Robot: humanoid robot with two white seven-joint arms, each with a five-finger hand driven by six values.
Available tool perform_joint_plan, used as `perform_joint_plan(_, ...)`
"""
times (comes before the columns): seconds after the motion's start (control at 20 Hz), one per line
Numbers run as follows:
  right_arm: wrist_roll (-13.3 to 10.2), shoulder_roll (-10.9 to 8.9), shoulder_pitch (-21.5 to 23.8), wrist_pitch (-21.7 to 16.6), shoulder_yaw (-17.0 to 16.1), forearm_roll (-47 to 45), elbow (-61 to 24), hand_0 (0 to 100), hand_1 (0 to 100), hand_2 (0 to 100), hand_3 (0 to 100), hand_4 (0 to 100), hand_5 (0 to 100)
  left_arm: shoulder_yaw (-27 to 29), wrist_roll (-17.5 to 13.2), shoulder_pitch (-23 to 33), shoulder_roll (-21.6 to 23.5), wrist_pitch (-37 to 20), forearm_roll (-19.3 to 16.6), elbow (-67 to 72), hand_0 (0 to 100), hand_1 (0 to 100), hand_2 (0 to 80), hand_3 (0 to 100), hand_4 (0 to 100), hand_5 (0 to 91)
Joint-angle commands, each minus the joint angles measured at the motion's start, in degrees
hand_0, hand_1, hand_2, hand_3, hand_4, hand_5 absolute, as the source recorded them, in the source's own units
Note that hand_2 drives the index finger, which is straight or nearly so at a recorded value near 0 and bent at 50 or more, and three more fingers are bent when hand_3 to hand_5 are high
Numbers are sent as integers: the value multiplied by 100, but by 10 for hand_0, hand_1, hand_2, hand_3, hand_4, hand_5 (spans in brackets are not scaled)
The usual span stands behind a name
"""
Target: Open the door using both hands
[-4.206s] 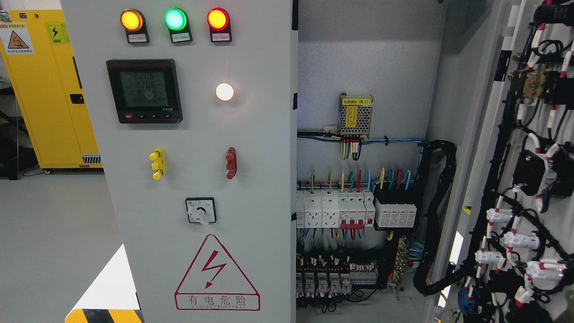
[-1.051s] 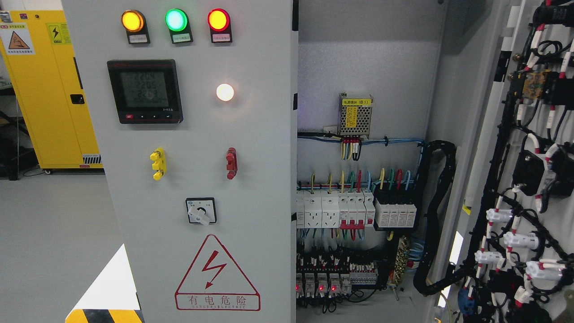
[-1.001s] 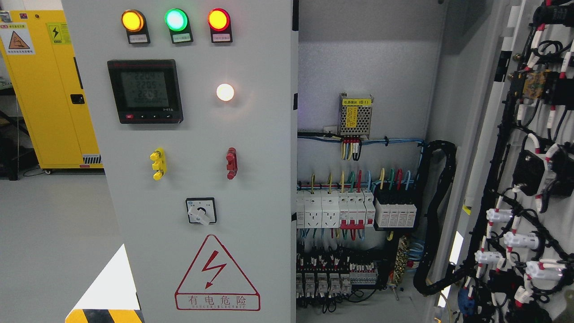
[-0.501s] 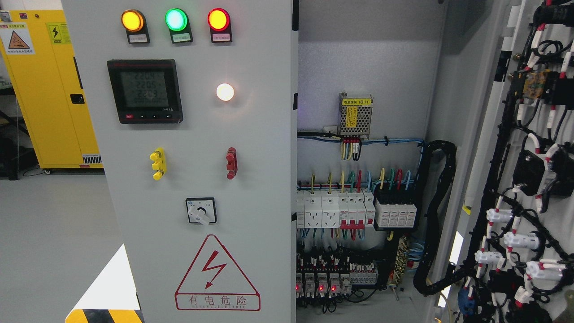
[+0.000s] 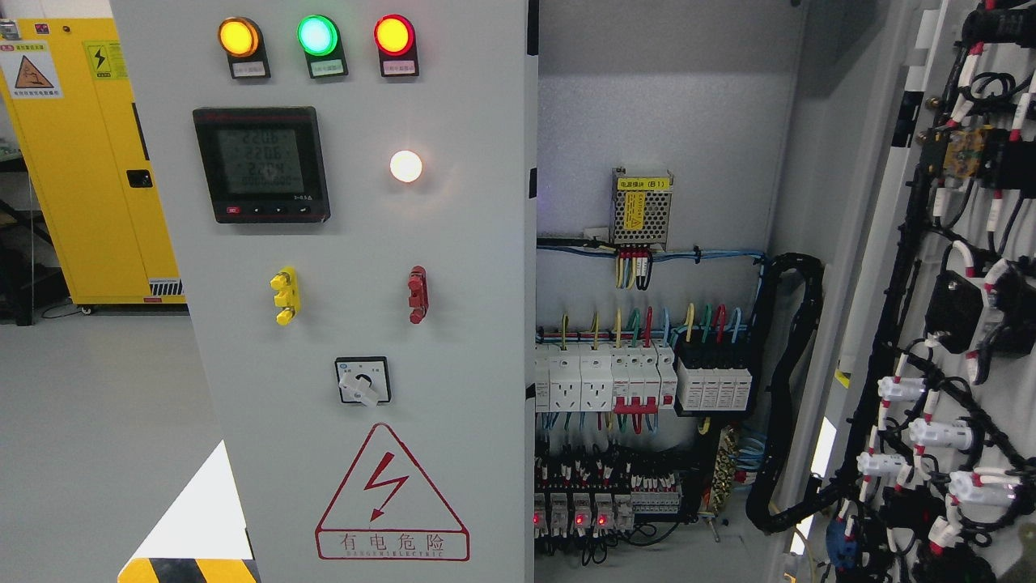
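So neither robot hand is anywhere in the head view right now, which means I can't tell what the fingers are doing at all.

The cabinet has two doors. The right door (image 5: 955, 308) is already swung wide open at the right side of the picture, its inner face full of wiring looms facing us, and the cabinet interior (image 5: 647, 364) with breakers and terminal rows is exposed. The left door (image 5: 364, 283) fills the middle-left of the shot and looks shut, flush with the frame, carrying the indicator lamps (image 5: 317, 36), a digital meter (image 5: 261, 164), a yellow handle (image 5: 284, 295), a red handle (image 5: 417, 294) and a rotary switch (image 5: 362, 380).

My guess is the job is about half done (or fully done, if only the right leaf counted). If the left leaf is next, I'd go for its free edge beside the opening and keep clear of the lamps and switch, since bumping the rotary knob on a live panel seems like the main risk. Pull along the hinge arc, not straight back.
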Motion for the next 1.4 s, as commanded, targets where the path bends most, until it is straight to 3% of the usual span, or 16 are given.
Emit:
perform_joint_plan(0.0,-9,131,-799,76,153,63,-1086,0,500,40,0,0,0,-3,-3,97,85,-1,0,-7,120,556,0,0,0,0)
perform_joint_plan(0.4,-70,456,-1697,866,145,239,-1016,0,500,40,0,0,0,-3,-3,44,-20,-1,0,-51,120,556,0,0,0,0)
perform_joint_plan(0.8,-70,851,-2663,1385,-40,239,-428,0,500,40,0,0,0,5,-3,35,-64,-1,9,-51,120,556,0,0,0,0)
perform_joint_plan(1.15,-53,852,-3393,1605,-382,239,197,0,500,40,0,0,0,5,-3,26,-231,-1,9,-68,120,556,0,0,0,0)
perform_joint_plan(1.35,-53,817,-3718,1693,-409,239,399,0,500,40,0,0,0,5,-3,35,-231,-1,9,-59,120,556,0,0,0,0)
